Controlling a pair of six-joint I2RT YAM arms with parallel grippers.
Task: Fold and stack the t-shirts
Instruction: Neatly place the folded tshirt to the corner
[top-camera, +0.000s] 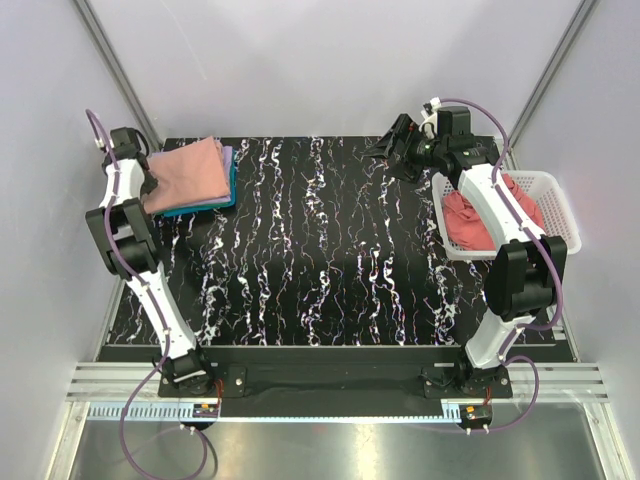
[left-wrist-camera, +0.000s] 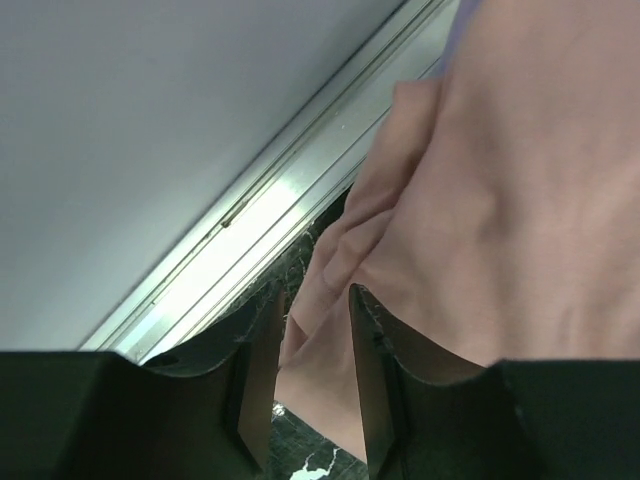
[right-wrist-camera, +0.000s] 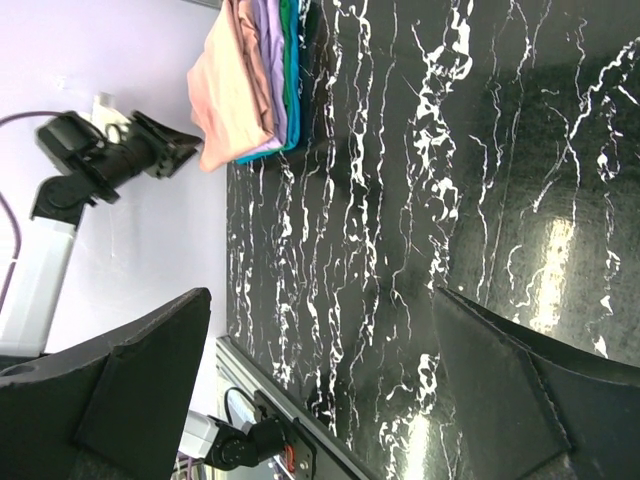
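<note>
Top external: black marbled table (top-camera: 330, 250). Folded stack of t-shirts (top-camera: 195, 175) on its far-left corner, salmon-pink t-shirt (top-camera: 185, 168) on top, lavender and teal edges below. Left gripper (left-wrist-camera: 312, 295) at the stack's left edge. Fingers (left-wrist-camera: 262, 380) drawn near together, a salmon fold in the gap; cannot tell if it is pinched. Right gripper (top-camera: 388, 145) over the table's far-right part, jaws spread wide, nothing between. White lattice basket (top-camera: 555, 185) at the table's right edge, rose-pink t-shirt (top-camera: 465, 222) crumpled inside.
</note>
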